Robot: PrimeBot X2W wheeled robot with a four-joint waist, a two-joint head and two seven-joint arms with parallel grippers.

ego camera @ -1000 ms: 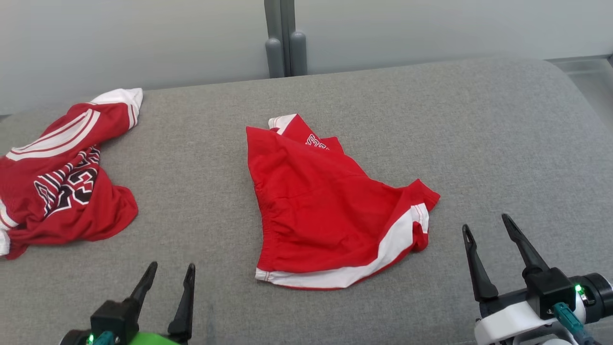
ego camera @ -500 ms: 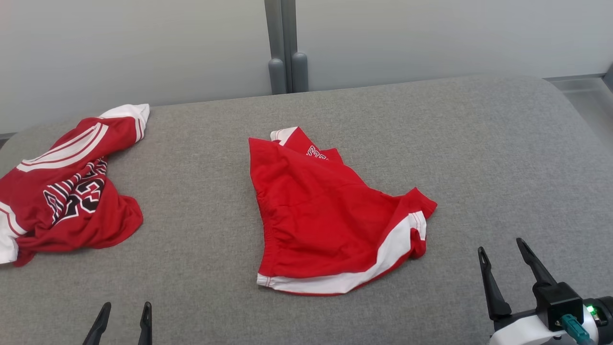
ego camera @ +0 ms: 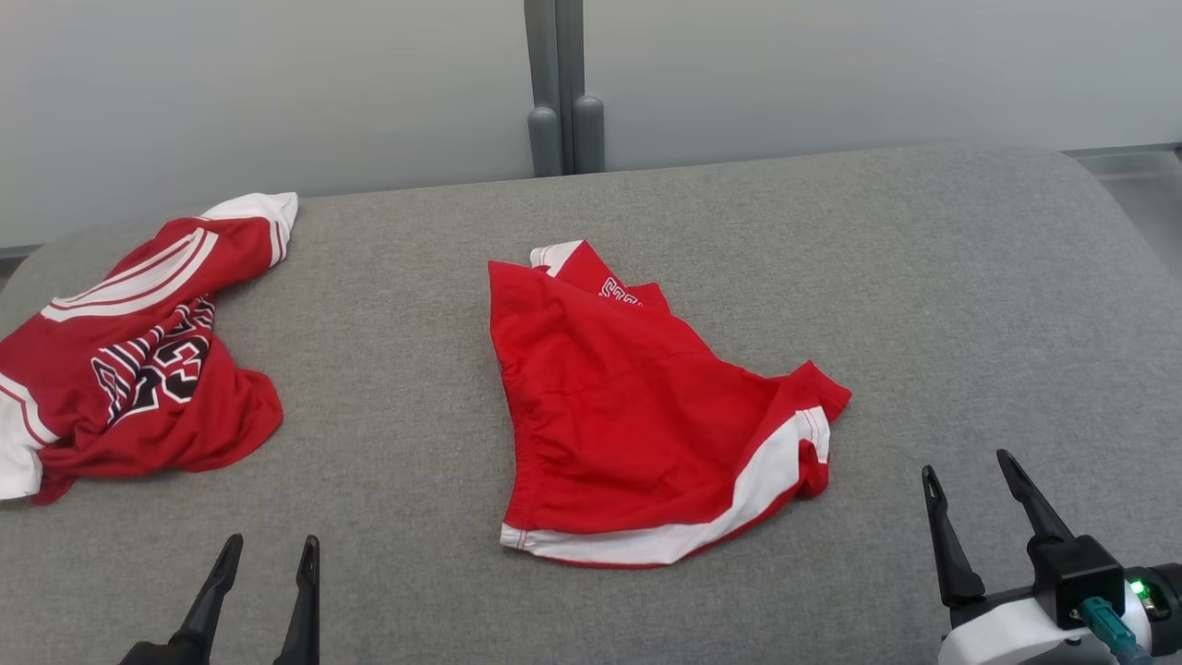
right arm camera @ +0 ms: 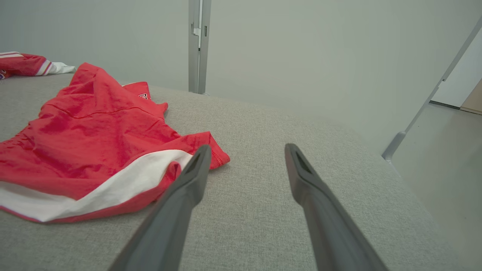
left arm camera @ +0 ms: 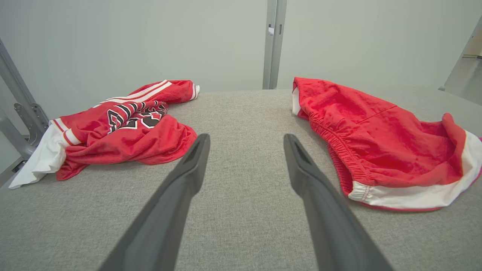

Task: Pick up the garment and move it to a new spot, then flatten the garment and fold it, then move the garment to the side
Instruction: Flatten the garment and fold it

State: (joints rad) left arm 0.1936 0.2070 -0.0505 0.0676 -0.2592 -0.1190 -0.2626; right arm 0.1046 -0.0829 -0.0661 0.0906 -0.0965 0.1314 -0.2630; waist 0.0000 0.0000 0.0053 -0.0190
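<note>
A red garment with white trim, shaped like shorts, lies loosely folded in the middle of the grey padded surface. It also shows in the left wrist view, garment, and the right wrist view, garment. My left gripper is open near the front edge, left of the garment and apart from it, gripper. My right gripper stands open just right of the garment's white-trimmed corner, with nothing between its fingers, gripper.
A crumpled red jersey with white stripes and black lettering lies at the far left of the surface, jersey. A grey post stands against the pale wall behind. The surface's rounded right edge drops to the floor.
The head camera has shifted a little, moving the whole picture. The left gripper has moved a little, and both grippers are still open. The garments lie as before.
</note>
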